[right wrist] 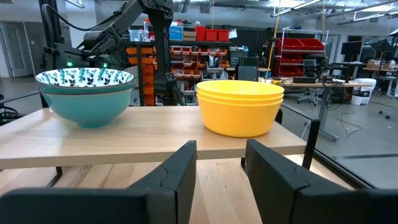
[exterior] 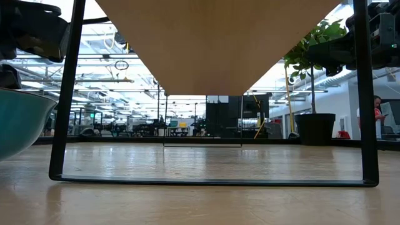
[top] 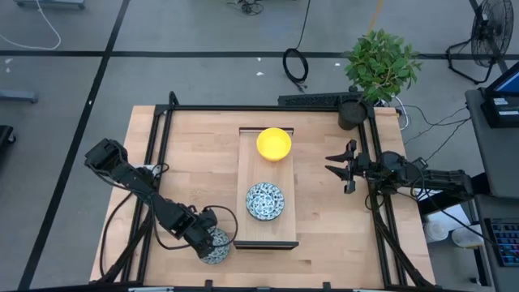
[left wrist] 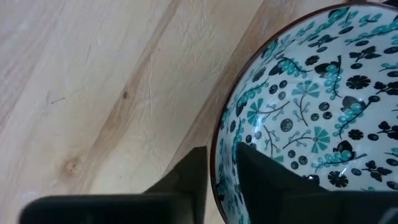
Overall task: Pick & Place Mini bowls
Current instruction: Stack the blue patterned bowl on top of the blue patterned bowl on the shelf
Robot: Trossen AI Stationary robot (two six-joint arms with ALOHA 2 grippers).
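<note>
- Left gripper [top: 212, 241] was closing on the patterned bowl's [top: 217, 246] rim, one finger inside; a thin grip could slip.
- Right gripper [top: 339, 165] waited, fingers apart, beside the tray [top: 246, 138].

A tray [top: 266, 234] lies at the middle of the table [top: 324, 235]. On the tray sit two bowl stacks [top: 274, 143] [top: 265, 200], one behind the other. A third bowl [top: 216, 246] sits on the table just left of the tray's near end.
</note>
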